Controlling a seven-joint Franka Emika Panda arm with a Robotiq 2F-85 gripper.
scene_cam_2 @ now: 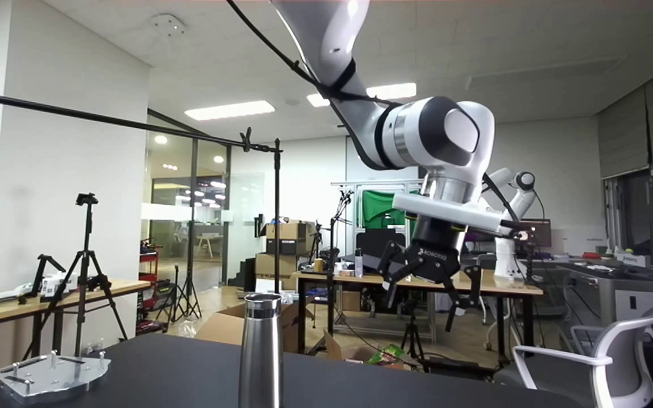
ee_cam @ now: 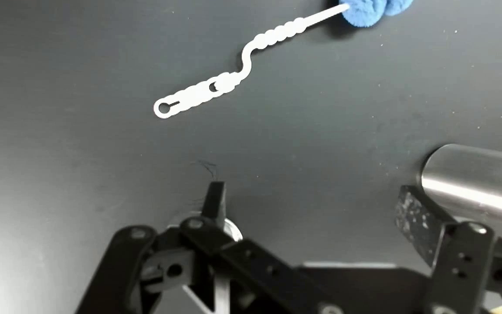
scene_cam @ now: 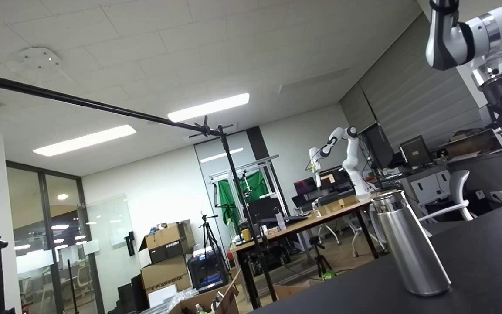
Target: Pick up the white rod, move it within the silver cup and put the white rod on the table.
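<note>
The white rod is thin, with a beaded profile and an S-shaped bend. It lies on the black table in the wrist view. Its far tip lies at a fluffy blue piece cut by the top edge; I cannot tell if they are joined. The silver cup is a tall brushed-steel cylinder, upright on the table in both exterior views and at the wrist view's right edge. My gripper is open and empty above the table; it also shows in an exterior view. The rod shows in neither exterior view.
A silver metal plate with metal pegs sits at the table's left in an exterior view. A shiny round object is mostly hidden behind a finger in the wrist view. A grey chair stands beyond the table.
</note>
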